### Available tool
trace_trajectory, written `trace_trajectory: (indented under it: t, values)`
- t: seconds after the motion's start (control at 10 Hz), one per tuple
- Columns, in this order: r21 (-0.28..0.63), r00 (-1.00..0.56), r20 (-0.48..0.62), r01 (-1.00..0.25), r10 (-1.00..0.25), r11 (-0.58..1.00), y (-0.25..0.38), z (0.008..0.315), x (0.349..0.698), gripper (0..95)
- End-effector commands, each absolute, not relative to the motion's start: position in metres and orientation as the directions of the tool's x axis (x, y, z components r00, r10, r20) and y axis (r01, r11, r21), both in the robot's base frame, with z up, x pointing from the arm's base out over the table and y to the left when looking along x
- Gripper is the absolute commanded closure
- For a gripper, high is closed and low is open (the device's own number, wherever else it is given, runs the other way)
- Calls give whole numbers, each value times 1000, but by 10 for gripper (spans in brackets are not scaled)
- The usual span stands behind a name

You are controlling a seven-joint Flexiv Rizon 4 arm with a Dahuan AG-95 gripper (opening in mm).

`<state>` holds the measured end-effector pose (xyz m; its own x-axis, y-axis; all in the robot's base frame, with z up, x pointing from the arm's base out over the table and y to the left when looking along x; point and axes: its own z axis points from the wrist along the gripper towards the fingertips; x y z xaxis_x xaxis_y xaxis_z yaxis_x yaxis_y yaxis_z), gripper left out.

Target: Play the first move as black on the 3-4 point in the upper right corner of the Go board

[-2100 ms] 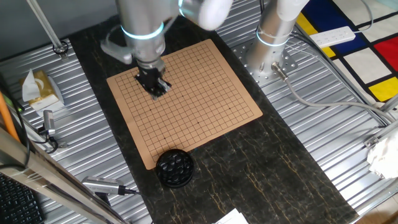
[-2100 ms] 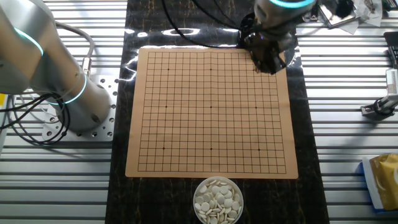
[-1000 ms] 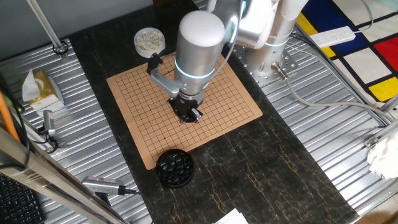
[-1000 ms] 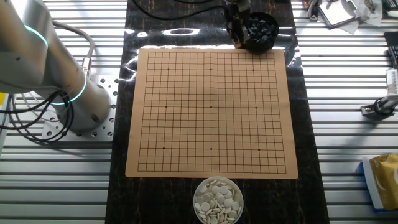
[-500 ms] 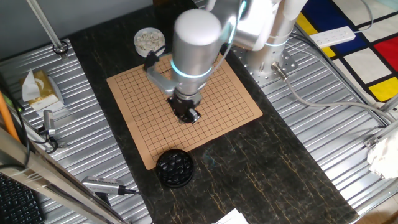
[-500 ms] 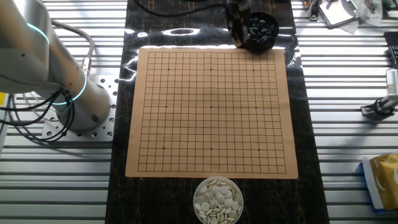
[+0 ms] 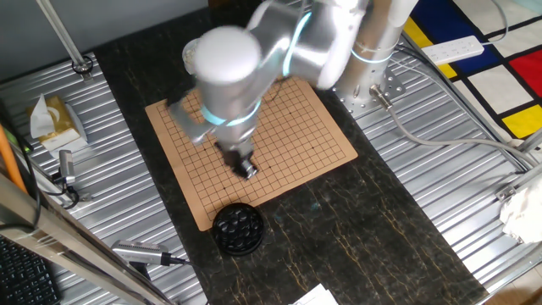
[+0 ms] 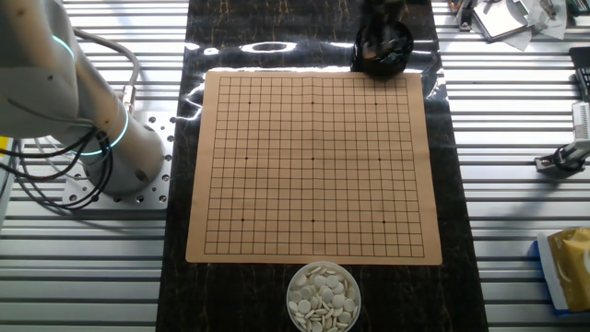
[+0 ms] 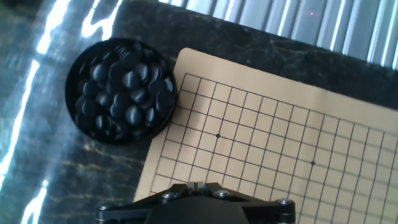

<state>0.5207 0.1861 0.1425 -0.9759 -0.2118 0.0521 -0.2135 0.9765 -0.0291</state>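
The ribbed metal worktop (image 8: 516, 231) carries a dark marbled mat, and on it lies the square tan wooden Go board (image 8: 313, 166) with its thin dark grid, bare of any stone. Over the board's corner nearest the stones hangs the big silver robot arm (image 7: 224, 72), smeared by motion blur, and that placement makes sense: it is heading for its supply. The round black bowl of glossy black stones (image 9: 121, 90) sits on the mat just off that corner, within easy reach of the target. At the opposite edge waits the round bowl of whitish stones (image 8: 323, 297), not needed here. The gripper (image 7: 244, 167) is too blurred to read, but the hand view shows the fingers closed, with nothing between them. The 3-4 point (image 9: 232, 119), an unmarked crossing beside the dotted one, stands free. My read: the pickup is still ahead.
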Motion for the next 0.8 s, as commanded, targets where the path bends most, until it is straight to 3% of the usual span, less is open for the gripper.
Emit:
trace_trajectory:
  t: [0.1, 0.4, 0.8]
  values:
    - [-60, -974, 34, -224, -222, 973, 187, 144, 523, 950]
    - [-96, -967, 47, -255, -251, 962, 187, 144, 523, 950]
    - [-94, -978, 49, -208, -204, 974, 187, 144, 523, 950]
